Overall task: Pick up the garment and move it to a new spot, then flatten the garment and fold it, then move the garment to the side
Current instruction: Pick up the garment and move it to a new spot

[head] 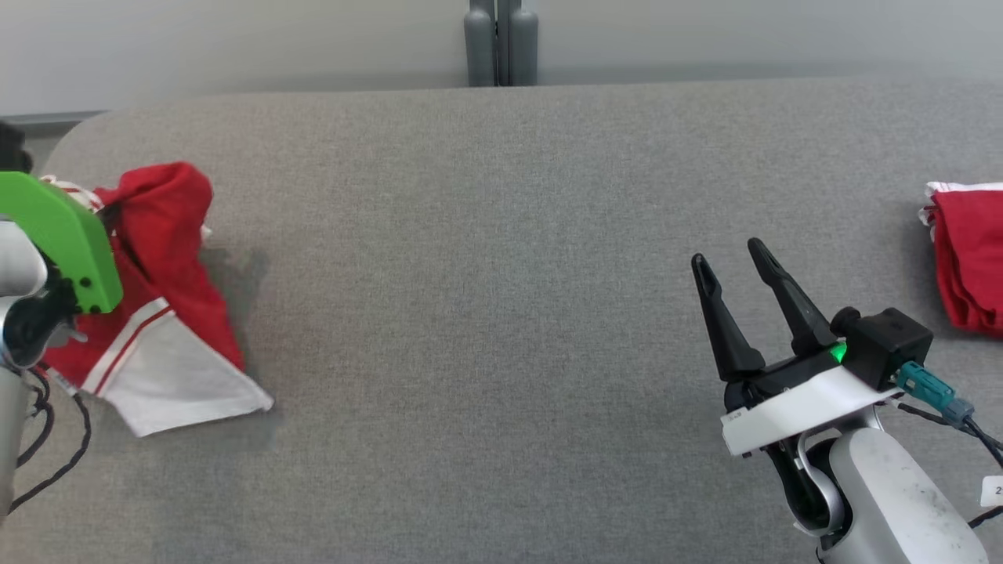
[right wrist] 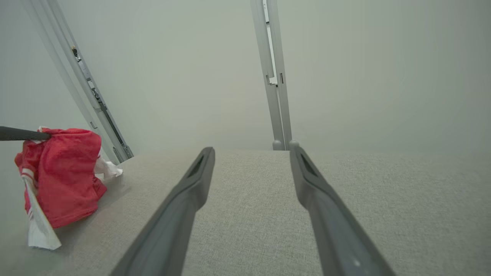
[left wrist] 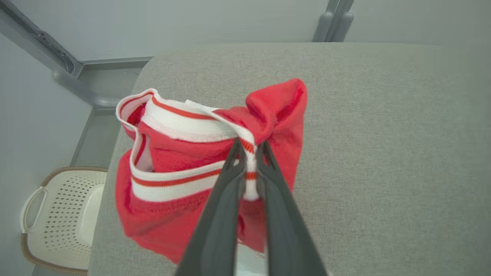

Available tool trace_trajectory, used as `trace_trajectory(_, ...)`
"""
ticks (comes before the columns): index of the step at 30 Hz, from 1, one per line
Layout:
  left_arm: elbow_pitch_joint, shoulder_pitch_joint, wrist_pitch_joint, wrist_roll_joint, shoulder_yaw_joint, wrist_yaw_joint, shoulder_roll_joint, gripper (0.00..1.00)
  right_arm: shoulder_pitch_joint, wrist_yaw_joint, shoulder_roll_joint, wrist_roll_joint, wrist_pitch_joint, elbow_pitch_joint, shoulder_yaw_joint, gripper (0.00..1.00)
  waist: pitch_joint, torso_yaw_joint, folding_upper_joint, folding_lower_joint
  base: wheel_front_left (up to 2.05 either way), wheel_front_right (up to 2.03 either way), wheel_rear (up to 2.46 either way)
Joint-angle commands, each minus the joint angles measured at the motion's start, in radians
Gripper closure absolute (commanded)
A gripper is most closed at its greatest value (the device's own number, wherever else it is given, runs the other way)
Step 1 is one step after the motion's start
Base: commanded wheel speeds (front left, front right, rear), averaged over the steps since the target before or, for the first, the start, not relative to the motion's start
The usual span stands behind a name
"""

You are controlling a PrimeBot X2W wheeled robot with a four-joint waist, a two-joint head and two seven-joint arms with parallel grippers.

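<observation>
env: lab/test booth | grey padded table (head: 501,235) | plain walls (right wrist: 172,76) | alu posts (right wrist: 274,76)

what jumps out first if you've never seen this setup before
The red-and-white garment stands out, bunched at the left end of the grey table, with the left gripper pinched shut on its striped white band. The right gripper is open above the table at the lower right of the head view, and another red pile lies at the table's far right edge.
</observation>
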Motion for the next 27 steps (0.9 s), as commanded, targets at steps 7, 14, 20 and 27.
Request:
trace_trajectory(7, -0.258, -0.036, 0.030, -0.028, -0.108, -0.002, -0.018, 1.00, 0.033, 0.000, 0.005, -0.001, -0.003, 0.000, -0.022, 0.00, -0.108, -0.105, 0.0000, 0.0000, 0.00, 0.00, 0.00)
trace_trajectory(14, -0.444, -0.047, -0.018, -0.022, -0.151, 0.028, -0.135, 1.00, 0.034, 0.000, -0.021, -0.012, -0.003, -0.006, -0.057, 0.00, -0.082, -0.178, 0.0000, 0.0000, 0.00, 0.00, 0.00)
trace_trajectory(20, -0.452, 0.038, -0.147, 0.055, -0.234, 0.053, -0.235, 1.00, 0.026, 0.000, -0.013, -0.011, -0.003, -0.006, -0.075, 0.00, -0.041, -0.228, 0.0000, 0.0000, 0.00, 0.00, 0.00)
trace_trajectory(27, -0.243, 0.122, -0.381, 0.123, -0.303, 0.049, -0.355, 1.00, 0.015, 0.000, -0.009, -0.005, -0.003, 0.004, -0.060, 0.00, -0.012, -0.258, 0.0000, 0.0000, 0.00, 0.00, 0.00)
